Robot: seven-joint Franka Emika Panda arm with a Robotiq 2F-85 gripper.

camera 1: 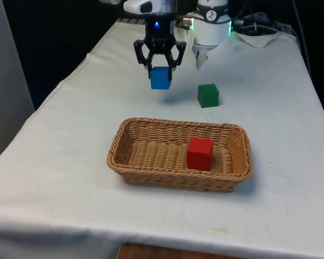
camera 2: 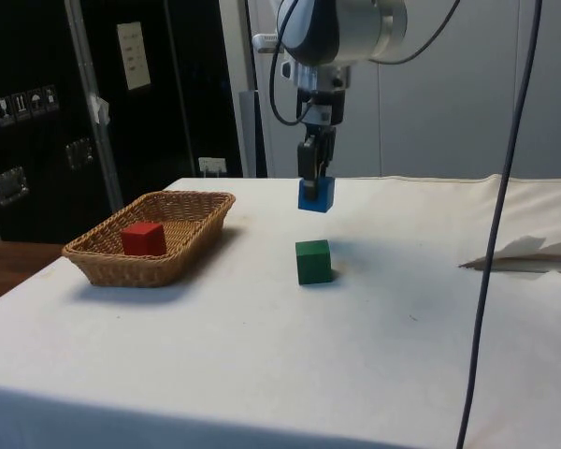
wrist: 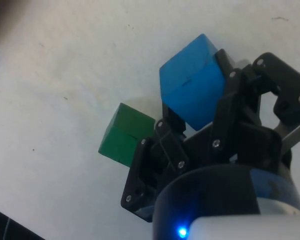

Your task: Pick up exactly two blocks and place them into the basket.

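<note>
A blue block (camera 1: 161, 79) (camera 2: 316, 195) (wrist: 192, 87) hangs clear of the cloth, and my gripper (camera 1: 160, 69) (camera 2: 314, 178) (wrist: 195, 110) is shut on it. It is behind the wicker basket (camera 1: 124, 156) (camera 2: 92, 257), towards the robot. A red block (camera 1: 200, 154) (camera 2: 143, 238) lies inside the basket. On the cloth to the front view's right of the held block rests a green block (camera 1: 208, 95) (camera 2: 313, 261) (wrist: 124, 135), apart from the gripper.
The robot's white base (camera 1: 211, 27) stands at the far end of the table. A black cable (camera 2: 505, 187) hangs down across the side view. Crumpled white material (camera 2: 533, 254) lies at that view's right edge.
</note>
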